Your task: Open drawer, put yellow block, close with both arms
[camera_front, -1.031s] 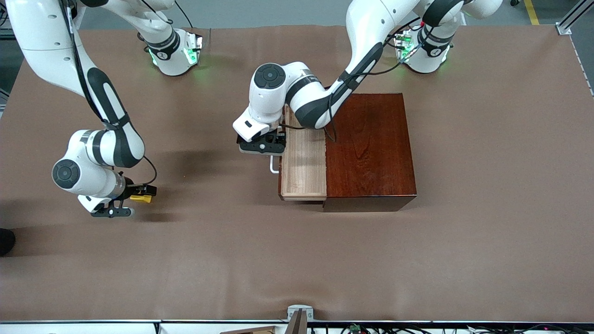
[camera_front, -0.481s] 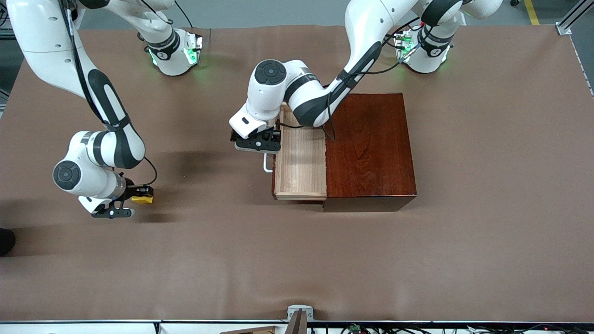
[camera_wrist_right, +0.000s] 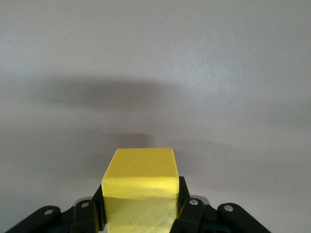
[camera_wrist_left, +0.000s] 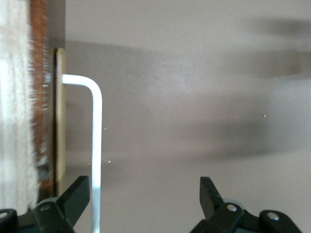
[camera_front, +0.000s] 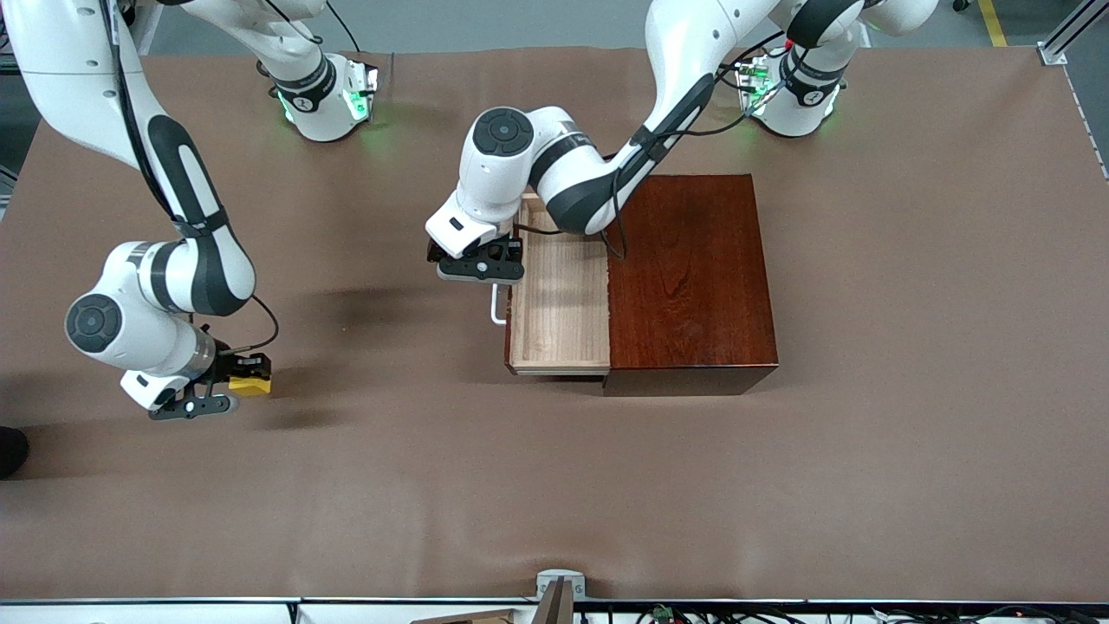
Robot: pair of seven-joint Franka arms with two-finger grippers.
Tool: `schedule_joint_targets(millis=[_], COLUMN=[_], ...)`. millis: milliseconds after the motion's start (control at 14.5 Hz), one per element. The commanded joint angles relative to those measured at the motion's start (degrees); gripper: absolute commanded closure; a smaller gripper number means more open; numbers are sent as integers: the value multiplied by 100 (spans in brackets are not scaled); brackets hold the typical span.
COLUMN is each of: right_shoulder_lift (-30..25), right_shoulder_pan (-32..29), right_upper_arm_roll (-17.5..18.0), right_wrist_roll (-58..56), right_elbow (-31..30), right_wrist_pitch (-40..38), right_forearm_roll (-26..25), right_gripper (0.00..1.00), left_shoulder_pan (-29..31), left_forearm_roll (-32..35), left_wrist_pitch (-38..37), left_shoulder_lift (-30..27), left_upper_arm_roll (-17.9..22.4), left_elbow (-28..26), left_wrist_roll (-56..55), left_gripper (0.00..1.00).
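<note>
Two grippers busy at once. Left gripper (camera_front: 479, 260) sits at the drawer (camera_front: 560, 305) front, fingers (camera_wrist_left: 73, 198) spread apart w/ the white handle (camera_wrist_left: 96, 145) running between them, so nothing is clamped. Drawer is pulled part way out of the dark box (camera_front: 690, 279); pale wood floor shows, nothing in it. Right gripper (camera_front: 227, 387) is clamped on the yellow block (camera_front: 249, 385), low over the brown table (camera_front: 554, 485), toward the right arm's end, well apart from the drawer.

Step in hand, as I judge it: finish the opening, then carry the block over. To do it well:
- Left: get clear of the handle w/o catching the bar and nudging the drawer, then move off so the tray is free from above.
- Right: lift before crossing, keep the squeeze steady, come in over the open tray, not over the box top.
- Lower close to the tray floor before letting go, so the block doesn't bounce.

Block: small bright yellow cube, plain faces, crisp edges. In the right wrist view the fingers (camera_wrist_right: 190, 211) press on two of its sides and it sits square, no tilt.
</note>
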Motion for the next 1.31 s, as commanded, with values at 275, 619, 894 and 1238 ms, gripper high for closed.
schedule_joint_targets(millis=[275,619,894,1238], right_shoulder_lift=[-79,-114,-299,-299], right_shoulder_pan=[118,294,365,365], right_upper_arm_roll=[124,413,869,1616], right_wrist_roll=[-713,-1663,-1891,-2349], right_elbow=[819,1338,1785,2155], right_wrist_pitch=[-678,-1012,-1898,-2331], right_forearm_roll=[-2,16,16,7], right_gripper=[100,100,100,100], left_shoulder_pan=[396,1309,2364,3295], left_forearm_roll=[-134,-196,-222,-301], left_wrist_pitch=[-1552,-3379,-4507,-4755], left_shoulder_lift=[-1116,-2320,-2954,-3858], left_upper_arm_roll=[77,68,41,41], left_elbow=[-36,-141,-185,-1000], left_wrist_roll=[-97,767,2783,3425], left_gripper=[0,0,0,0])
